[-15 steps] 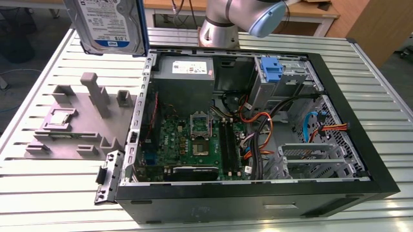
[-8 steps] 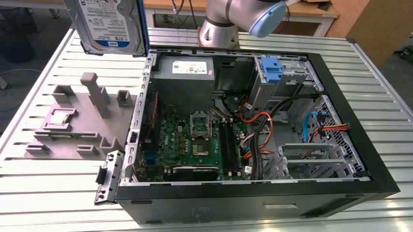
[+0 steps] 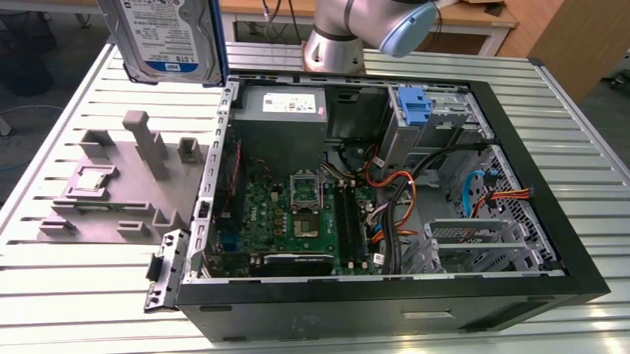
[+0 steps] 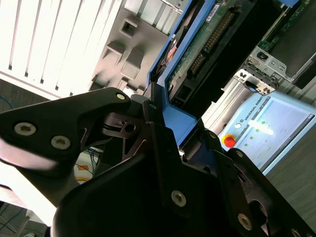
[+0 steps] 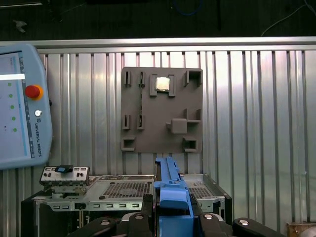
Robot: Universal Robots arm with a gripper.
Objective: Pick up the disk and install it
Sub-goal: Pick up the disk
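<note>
The disk (image 3: 167, 37), a silver hard drive with a white-and-blue label in a blue bracket, hangs upright in the air above the far left corner of the open computer case (image 3: 394, 299) in the exterior view. In the second wrist view my gripper (image 4: 150, 111) is shut on the disk's blue bracket edge, and the drive's green circuit-board side (image 4: 207, 39) runs away from the black fingers (image 4: 98, 113). In the first wrist view the disk (image 5: 170, 185) shows edge-on between the gripper's (image 5: 172, 219) black fingers, above the case.
A grey fixture plate (image 3: 118, 184) with a small silver chip (image 3: 91, 179) lies on the slatted table (image 3: 59, 287) beside the case. A blue plastic latch sits on top of the metal drive cage. A teach pendant (image 5: 19, 108) lies on the table. The arm's base (image 3: 335, 44) stands behind the case.
</note>
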